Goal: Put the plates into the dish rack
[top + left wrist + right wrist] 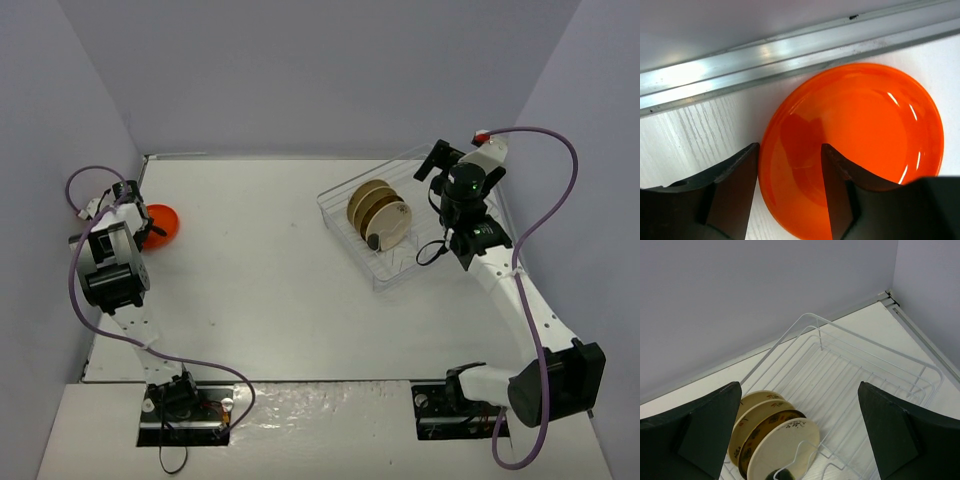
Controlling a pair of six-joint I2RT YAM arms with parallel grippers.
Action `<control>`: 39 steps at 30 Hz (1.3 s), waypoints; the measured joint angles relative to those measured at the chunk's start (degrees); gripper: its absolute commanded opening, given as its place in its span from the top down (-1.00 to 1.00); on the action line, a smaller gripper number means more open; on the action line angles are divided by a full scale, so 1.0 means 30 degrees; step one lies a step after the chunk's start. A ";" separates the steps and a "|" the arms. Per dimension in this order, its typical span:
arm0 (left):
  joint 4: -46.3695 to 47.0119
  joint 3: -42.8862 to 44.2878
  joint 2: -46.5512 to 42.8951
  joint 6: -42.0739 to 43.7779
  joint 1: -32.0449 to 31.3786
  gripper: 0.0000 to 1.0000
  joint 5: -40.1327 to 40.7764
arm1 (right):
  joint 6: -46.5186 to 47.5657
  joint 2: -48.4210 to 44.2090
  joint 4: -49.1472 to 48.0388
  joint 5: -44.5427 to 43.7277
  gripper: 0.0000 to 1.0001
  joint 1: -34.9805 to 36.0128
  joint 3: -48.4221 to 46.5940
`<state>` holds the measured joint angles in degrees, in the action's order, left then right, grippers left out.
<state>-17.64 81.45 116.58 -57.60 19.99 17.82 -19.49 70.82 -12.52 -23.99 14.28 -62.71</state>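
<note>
The orange plate (162, 224) lies flat on the white table by the left wall; it also fills the left wrist view (855, 145). My left gripper (147, 229) (790, 147) is open, its jaws straddling the plate's rim, one finger over the plate's inside and one outside on the table. The wire dish rack (400, 270) (865, 365) stands at the back right. Several plates (378, 212) (775, 440) stand upright in it, cream ones and one dark brown. My right gripper (437, 165) (800, 385) is open and empty above the rack.
An aluminium rail (765, 55) runs along the foot of the left wall, just beyond the orange plate. Grey walls close in the table on the left, back and right. The rack's right half (880, 355) holds no plates.
</note>
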 measured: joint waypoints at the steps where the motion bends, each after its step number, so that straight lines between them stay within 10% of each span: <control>1: -0.0506 0.0462 0.0258 -0.0090 0.0000 0.09 0.0196 | 0.0003 -0.0076 0.0003 -0.0004 -1.00 0.0000 0.0083; 14: -0.3739 0.2722 0.1362 -0.0980 -0.0056 1.00 0.1579 | 0.0010 -0.0697 -0.0036 -0.0022 -1.00 0.0000 0.0552; 24: -0.2534 0.1412 0.0377 -0.0488 -0.0231 1.00 0.1496 | 0.0236 -0.1159 -0.0345 0.0212 -1.00 0.0000 0.0975; 39: 0.3488 -0.6190 -0.9668 0.4991 -0.5293 1.00 0.1829 | 0.1483 -0.2065 -0.1682 0.4772 -1.00 -0.0005 0.2640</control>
<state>-7.17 62.88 87.57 -42.63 4.11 23.31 -15.04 64.62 -17.57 -9.67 14.27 -54.80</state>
